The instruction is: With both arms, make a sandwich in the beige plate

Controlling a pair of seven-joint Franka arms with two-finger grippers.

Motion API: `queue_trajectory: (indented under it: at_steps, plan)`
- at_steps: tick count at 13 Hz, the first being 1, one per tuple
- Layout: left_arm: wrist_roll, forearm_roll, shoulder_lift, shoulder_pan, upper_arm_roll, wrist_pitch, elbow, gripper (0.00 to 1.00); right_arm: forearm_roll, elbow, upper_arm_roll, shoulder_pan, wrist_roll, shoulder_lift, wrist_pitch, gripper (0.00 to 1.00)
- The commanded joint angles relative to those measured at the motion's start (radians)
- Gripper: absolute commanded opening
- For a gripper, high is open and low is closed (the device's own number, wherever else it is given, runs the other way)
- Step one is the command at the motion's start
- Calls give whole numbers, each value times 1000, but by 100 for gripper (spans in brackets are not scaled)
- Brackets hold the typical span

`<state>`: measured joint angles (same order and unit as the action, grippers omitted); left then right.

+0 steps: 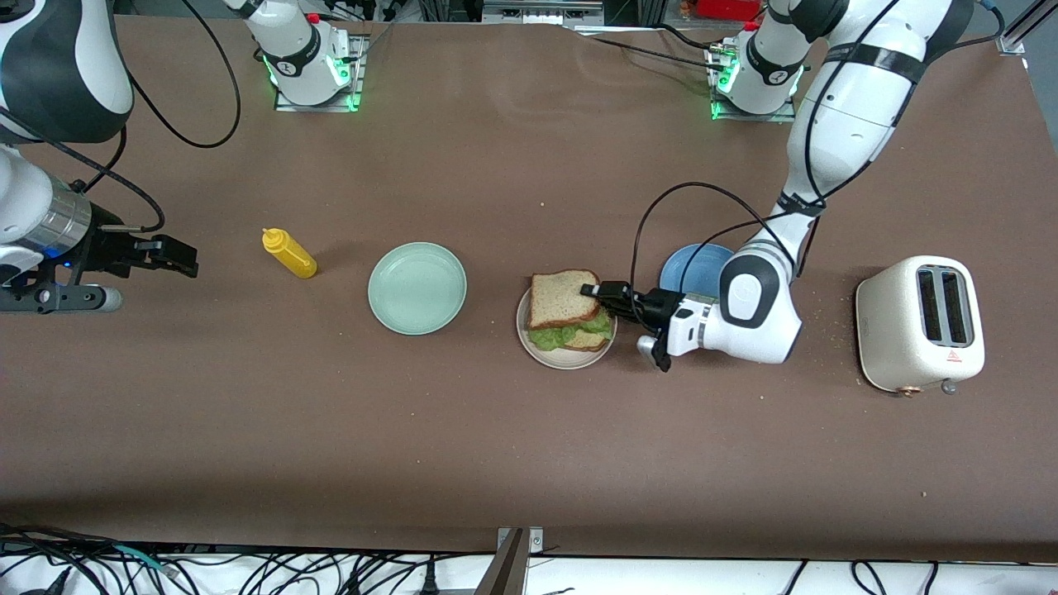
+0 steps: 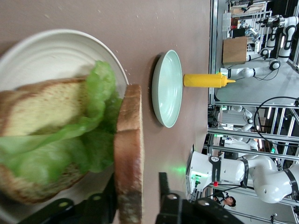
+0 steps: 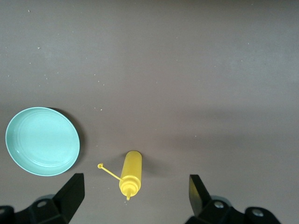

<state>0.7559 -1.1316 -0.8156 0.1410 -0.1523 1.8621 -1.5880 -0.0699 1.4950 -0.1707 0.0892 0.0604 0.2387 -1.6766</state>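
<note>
A round beige plate holds a wheat-toast and green-lettuce sandwich; the left gripper straddles its top slice, fingers slightly parted; the right gripper waits with jaws spread, well apart toward the right arm's end.

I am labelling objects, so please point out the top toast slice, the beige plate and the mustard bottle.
top toast slice [image 1: 562, 296]: front view, middle of its upper face.
beige plate [image 1: 552, 357]: front view, bare rim nearest the camera.
mustard bottle [image 1: 293, 255]: front view, middle of its yellow body.

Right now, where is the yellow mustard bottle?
In the front view, the yellow mustard bottle stands on the table beside the mint-green plate, toward the right arm's end.
</note>
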Motion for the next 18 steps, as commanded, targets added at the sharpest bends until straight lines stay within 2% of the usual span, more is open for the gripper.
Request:
queue_trajectory:
  at_steps: [1,5,6,11,18]
  plan:
    - [39,-30,36,-35,-4,0,-30,100,10,24,-16,20,-17,-16,-14,99]
    - [-18,-13,134,-84,8,-6,-59,100,12,22,-16,21,-17,-16,-15,99]
    - [-82,13,165,-115,11,-6,-67,100,12,24,-16,21,-17,-16,-15,99]
    - [-372,431,324,-254,36,-4,-36,100,12,22,-18,20,-13,-16,-17,99]
    - [-588,829,450,-327,37,-9,-35,100,7,7,-4,21,-10,-22,12,100]
